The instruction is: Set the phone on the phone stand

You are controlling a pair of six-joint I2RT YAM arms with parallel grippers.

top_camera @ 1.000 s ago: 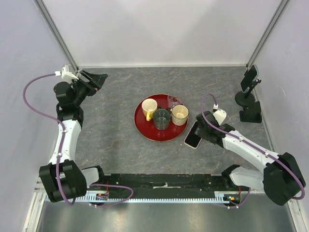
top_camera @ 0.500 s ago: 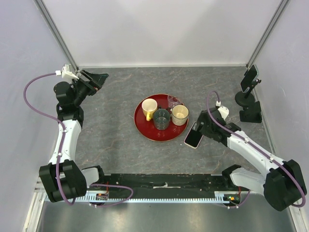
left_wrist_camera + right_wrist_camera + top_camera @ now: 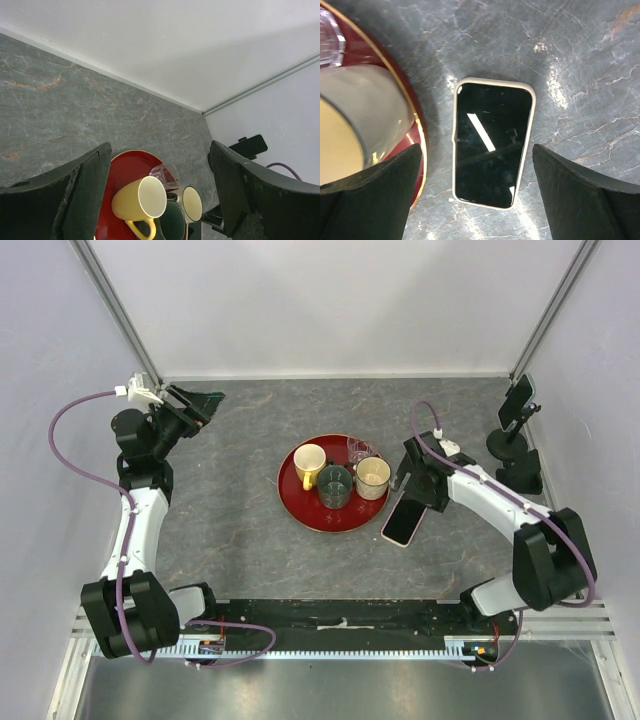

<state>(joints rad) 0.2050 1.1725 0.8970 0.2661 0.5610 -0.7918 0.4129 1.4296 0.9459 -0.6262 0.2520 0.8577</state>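
The phone (image 3: 403, 524), black screen up in a pale case, lies flat on the grey table just right of the red tray (image 3: 300, 515). My right gripper (image 3: 415, 485) hovers over it, open. In the right wrist view the phone (image 3: 492, 150) lies between the two wide-spread fingers (image 3: 385, 180), touching neither. The black phone stand (image 3: 515, 445) rises at the far right by the wall, and its top clamp (image 3: 248, 146) shows in the left wrist view. My left gripper (image 3: 195, 405) is raised at the far left, open and empty (image 3: 160, 150).
The tray holds a yellow mug (image 3: 308, 464), a dark green cup (image 3: 334, 485), a cream mug (image 3: 373, 476) and a clear glass (image 3: 360, 450). The cream mug (image 3: 355, 125) and the tray rim lie close to the phone's left edge. White walls enclose the table.
My right gripper opened wide above the phone, which still rests flat. The right arm swung toward the far side, above the phone. The left arm stayed still.
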